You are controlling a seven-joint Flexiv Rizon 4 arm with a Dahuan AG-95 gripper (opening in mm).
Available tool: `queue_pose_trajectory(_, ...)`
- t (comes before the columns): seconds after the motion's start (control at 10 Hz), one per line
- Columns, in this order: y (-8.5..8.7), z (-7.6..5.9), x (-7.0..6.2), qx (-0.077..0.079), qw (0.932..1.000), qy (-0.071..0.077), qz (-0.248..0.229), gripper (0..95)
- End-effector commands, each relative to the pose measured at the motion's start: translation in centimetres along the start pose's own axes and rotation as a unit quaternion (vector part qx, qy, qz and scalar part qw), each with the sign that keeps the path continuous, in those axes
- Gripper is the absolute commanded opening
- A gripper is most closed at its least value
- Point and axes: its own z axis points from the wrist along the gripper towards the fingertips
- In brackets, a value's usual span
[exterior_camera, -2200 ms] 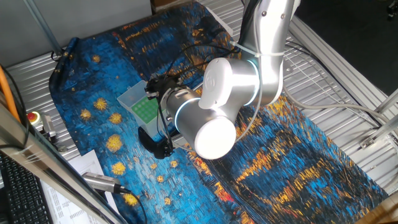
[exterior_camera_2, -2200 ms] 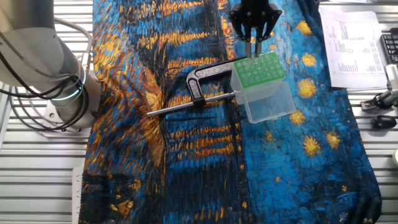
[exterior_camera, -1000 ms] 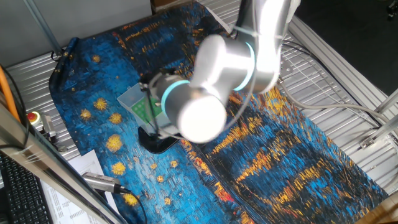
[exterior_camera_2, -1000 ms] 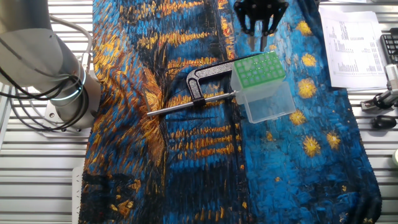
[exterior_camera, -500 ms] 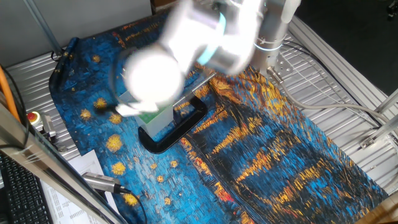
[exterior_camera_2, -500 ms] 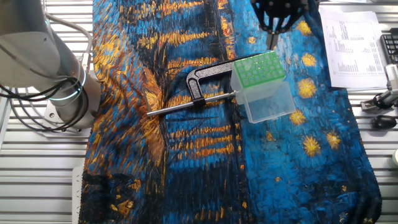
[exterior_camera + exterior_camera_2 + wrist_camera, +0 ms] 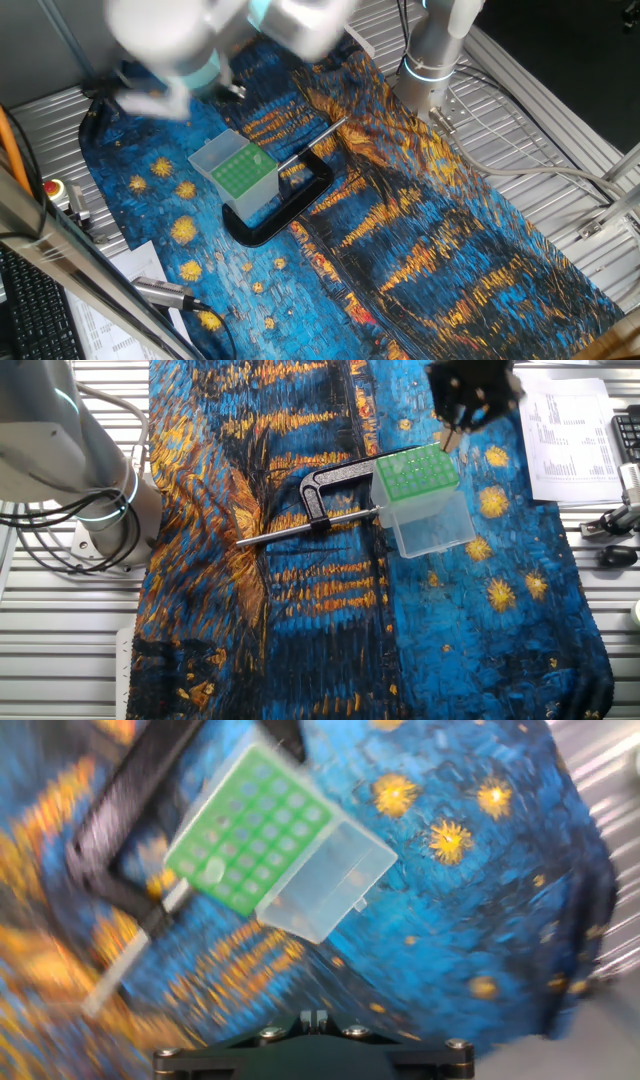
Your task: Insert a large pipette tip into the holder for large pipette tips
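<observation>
End effector (image 7: pixel 448 440) is up off the holder for large pipette tips (image 7: pixel 420 495). In the other fixed view its fingertips hang just past the holder's far top corner, apart from it. That shot is blurred at the fingers. In the hand view only two small nubs show at the bottom edge (image 7: pixel 313 1018), close together. It's closed. Nothing visible held between the fingers in either view.

Large pipette tip (image 7: pixel 212 872): in the hand view one pale round spot sits in a hole of the green grid. It's in the edge row on the clamp side, ahead of the end effector and to its left in frame. That looks like the top of the tip seated in the holder. Too small to confirm in the two fixed views.

The holder sits on the blue and orange painted cloth (image 7: pixel 300 620), which covers the surface (image 7: pixel 60 640). The green grid is up, with the clear open lid on the side away from the clamp.

Black C-shaped clamp (image 7: pixel 325 490) lies flat on the cloth, touching or just beside the holder on the side away from the end effector. Its metal rod (image 7: pixel 300 528) runs out further that way.

In one fixed view the arm (image 7: pixel 200 30) is a blur across the top left, above and beyond the holder (image 7: pixel 238 175).

Printed sheet (image 7: pixel 565 430) lies off the cloth, on the other side of the end effector from the clamp.
</observation>
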Motion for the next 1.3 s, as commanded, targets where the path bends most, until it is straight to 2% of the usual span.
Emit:
queue_pose_trajectory(0.1,-3.7,1.0,2.8,-0.1,0.9749,-0.08,0.182,0.0)
queue_pose_trajectory(0.2,-4.0,1.8,2.8,-0.123,0.9653,-0.093,0.211,0.0)
queue_pose_trajectory(0.3,-4.1,2.2,2.8,-0.138,0.9586,-0.102,0.227,0.0)
queue_pose_trajectory(0.4,-4.2,2.8,2.6,-0.154,0.948,-0.114,0.254,0.0)
queue_pose_trajectory(0.5,-4.2,3.4,2.4,-0.155,0.9458,-0.117,0.261,0.0)
queue_pose_trajectory(0.7,-4.2,4.5,2.2,-0.16,0.9367,-0.117,0.289,0.0)
queue_pose_trajectory(0.8,-4.1,4.9,2.2,-0.164,0.924,-0.112,0.327,0.0)
queue_pose_trajectory(0.9,-4.1,5.0,2.2,-0.166,0.9159,-0.107,0.349,0.0)
queue_pose_trajectory(1.0,-4.0,5.3,2.4,-0.165,0.9139,-0.111,0.354,0.0)
queue_pose_trajectory(1.1,-3.8,5.7,2.7,-0.159,0.9131,-0.124,0.354,0.0)
queue_pose_trajectory(1.2,-3.7,6.0,2.8,-0.157,0.912,-0.127,0.357,0.0)
queue_pose_trajectory(1.3,-3.7,6.4,2.8,-0.152,0.9121,-0.123,0.36,0.0)
